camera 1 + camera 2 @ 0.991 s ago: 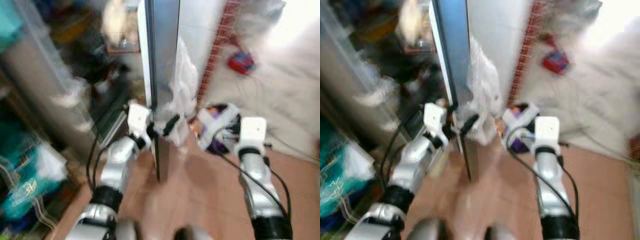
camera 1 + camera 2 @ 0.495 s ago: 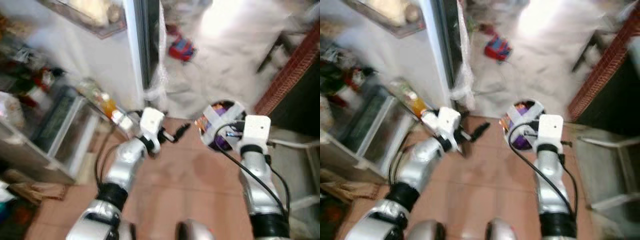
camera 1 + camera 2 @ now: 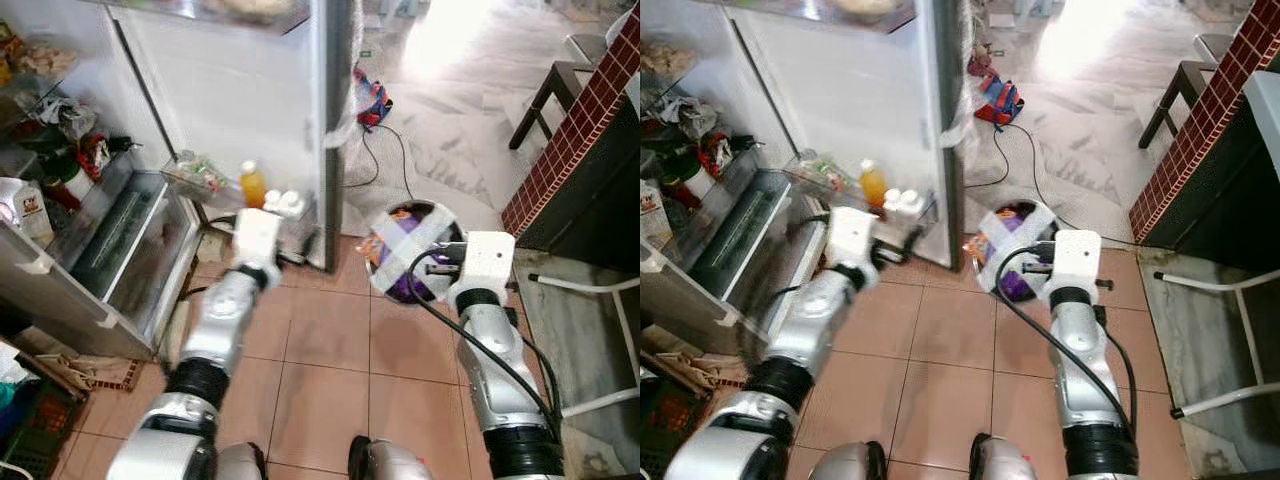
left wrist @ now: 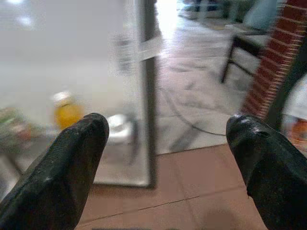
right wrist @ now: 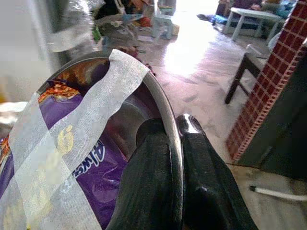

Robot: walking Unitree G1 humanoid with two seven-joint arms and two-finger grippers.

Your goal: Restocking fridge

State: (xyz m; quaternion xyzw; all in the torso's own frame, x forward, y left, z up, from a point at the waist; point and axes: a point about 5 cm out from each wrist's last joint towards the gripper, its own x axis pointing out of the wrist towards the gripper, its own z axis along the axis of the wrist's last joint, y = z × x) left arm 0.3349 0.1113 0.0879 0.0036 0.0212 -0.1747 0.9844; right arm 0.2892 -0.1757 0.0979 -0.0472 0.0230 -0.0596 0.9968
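Right gripper [image 5: 165, 143] pinched on rim of taped steel bowl [image 3: 392, 215] holding purple snack packet [image 5: 91, 163], low over floor right of open fridge door [image 3: 262, 90]; left gripper [image 4: 163, 143] spread wide, empty, nearer door shelf bottles [image 3: 254, 186]; fridge lies left and far.

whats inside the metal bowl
A purple snack packet and an orange one, under two crossed strips of white tape on the metal bowl. Anything beneath them is hidden.
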